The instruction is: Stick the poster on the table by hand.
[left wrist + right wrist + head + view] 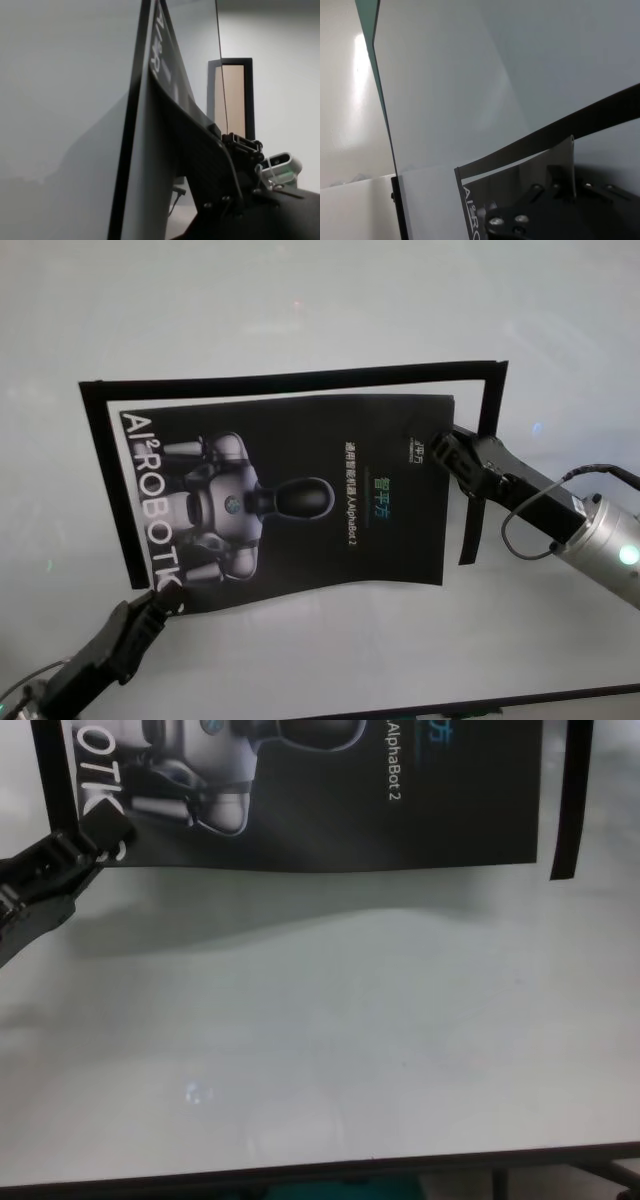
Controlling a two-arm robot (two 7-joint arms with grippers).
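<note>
On the white table (300, 300), inside the black tape frame (290, 381), I see the poster (330, 500) lying printed side up, its near edge lifted slightly and casting a shadow (clear in the chest view). My left gripper (152, 608) pinches the poster's near-left corner by the white letters. My right gripper (447, 453) pinches the poster's far-right corner, next to the right tape strip (478, 475). The tape runs along the poster's left, far and right sides; the near side has none.
</note>
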